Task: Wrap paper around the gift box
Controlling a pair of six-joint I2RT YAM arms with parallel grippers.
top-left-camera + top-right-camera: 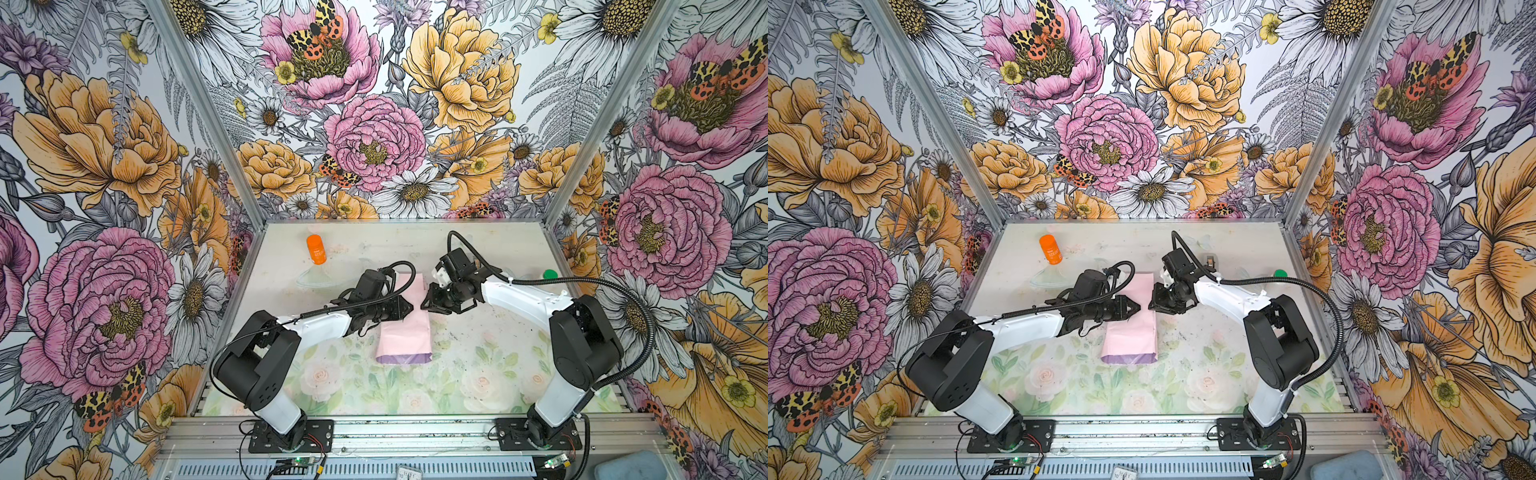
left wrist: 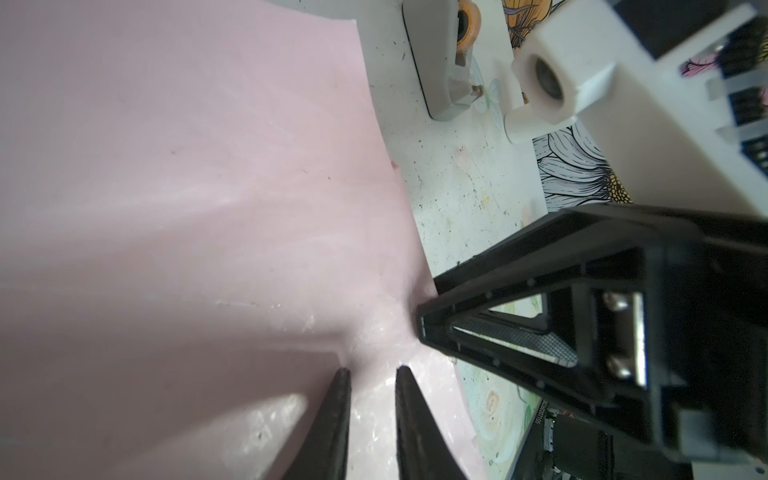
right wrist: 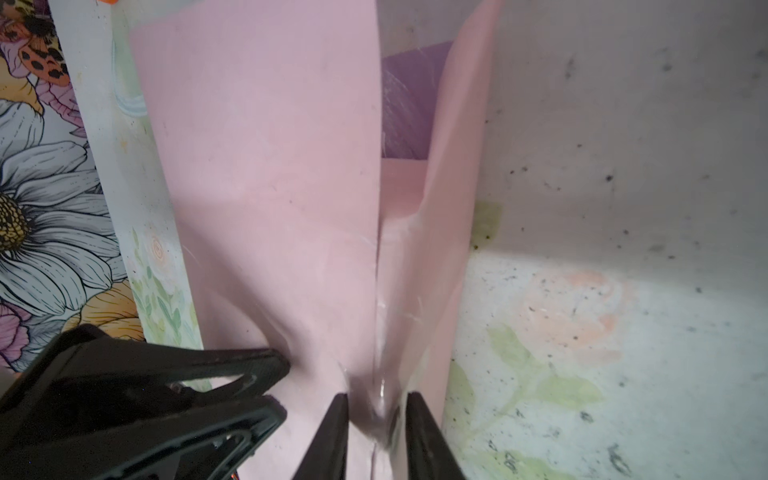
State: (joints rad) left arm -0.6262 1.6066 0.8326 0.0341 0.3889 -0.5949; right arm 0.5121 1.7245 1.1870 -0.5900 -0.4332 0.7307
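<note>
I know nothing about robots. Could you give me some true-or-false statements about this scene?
The paper shows mostly its pale pink side. True.
An orange bottle sits far left on the table. True.
The right gripper hangs open over bare table. False: it pinches bunched paper.
The lilac strip is at the paper's far end. False: it is at the near end, at the bottom in both top views.
</note>
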